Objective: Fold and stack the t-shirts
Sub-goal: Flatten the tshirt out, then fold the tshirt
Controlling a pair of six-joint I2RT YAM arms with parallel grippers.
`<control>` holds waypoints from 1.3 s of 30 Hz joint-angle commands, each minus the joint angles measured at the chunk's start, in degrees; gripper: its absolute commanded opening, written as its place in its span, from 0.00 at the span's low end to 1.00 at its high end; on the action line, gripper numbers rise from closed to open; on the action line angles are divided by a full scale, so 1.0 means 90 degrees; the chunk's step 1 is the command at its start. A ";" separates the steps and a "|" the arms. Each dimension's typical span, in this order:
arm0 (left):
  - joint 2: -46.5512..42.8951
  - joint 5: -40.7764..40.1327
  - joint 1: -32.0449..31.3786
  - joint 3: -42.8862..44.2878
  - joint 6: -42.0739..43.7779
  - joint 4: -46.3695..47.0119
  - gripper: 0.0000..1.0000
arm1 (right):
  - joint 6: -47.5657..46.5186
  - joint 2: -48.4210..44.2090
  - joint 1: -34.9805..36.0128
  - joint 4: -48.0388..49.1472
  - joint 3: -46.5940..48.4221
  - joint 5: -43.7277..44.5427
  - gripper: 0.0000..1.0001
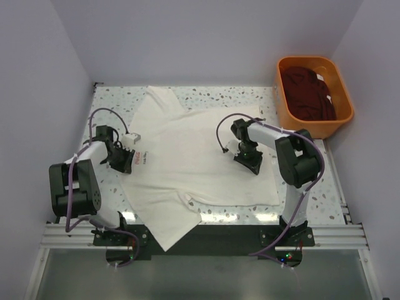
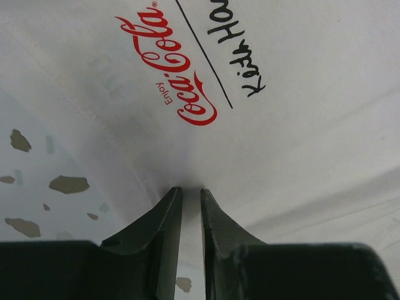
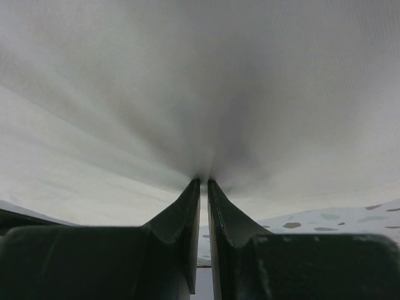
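A cream-white t-shirt (image 1: 187,150) lies spread across the speckled table (image 1: 250,100), with one corner drooping over the near edge. My left gripper (image 1: 122,159) sits at the shirt's left edge beside the small red print (image 1: 137,159). In the left wrist view its jaws (image 2: 190,190) stand nearly together, not yet pinching the white cloth (image 2: 300,125) just below the red print (image 2: 169,69). My right gripper (image 1: 250,159) is on the shirt's right part. Its jaws (image 3: 203,181) are shut on the cloth (image 3: 187,81), which pulls into creases toward the tips. A dark maroon t-shirt (image 1: 309,94) lies bunched in the tub.
An orange plastic tub (image 1: 312,60) stands at the back right corner of the table. Grey walls close in on the left, back and right. A metal rail (image 1: 325,234) runs along the near edge by the arm bases.
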 commanded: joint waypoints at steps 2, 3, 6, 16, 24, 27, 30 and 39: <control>-0.0418 -0.0779 0.0037 -0.0598 0.0238 -0.0884 0.23 | -0.0075 -0.0139 0.0081 -0.0233 -0.0441 -0.0482 0.14; -0.0478 -0.0769 0.0037 -0.0598 0.0287 -0.0973 0.21 | -0.0105 -0.0246 0.0120 -0.0408 -0.0422 -0.0675 0.13; -0.0741 -0.0313 0.0046 -0.0364 0.0540 -0.1325 0.23 | -0.0164 -0.0452 0.0082 -0.0682 -0.0149 -0.1116 0.13; 0.0428 0.1701 0.0047 0.3274 -0.0140 -0.0489 0.52 | 0.0646 0.0736 -0.1178 -0.0449 0.3433 -0.1606 0.15; 0.3016 0.2053 0.0007 0.5903 -0.2240 0.0949 0.56 | 0.1145 0.2036 -0.1891 0.0859 0.5505 -0.1029 0.23; 0.3709 0.1936 -0.0061 0.6499 -0.2778 0.1496 0.57 | 0.1165 0.2465 -0.2018 0.1172 0.5994 -0.1068 0.28; 0.4315 0.1712 -0.0158 0.7056 -0.2994 0.1711 0.57 | 0.1165 0.2720 -0.2087 0.1631 0.6131 -0.1136 0.34; 0.5078 0.1448 -0.0237 0.7537 -0.2965 0.1829 0.58 | 0.1087 0.3443 -0.2126 0.2208 0.6688 -0.1244 0.46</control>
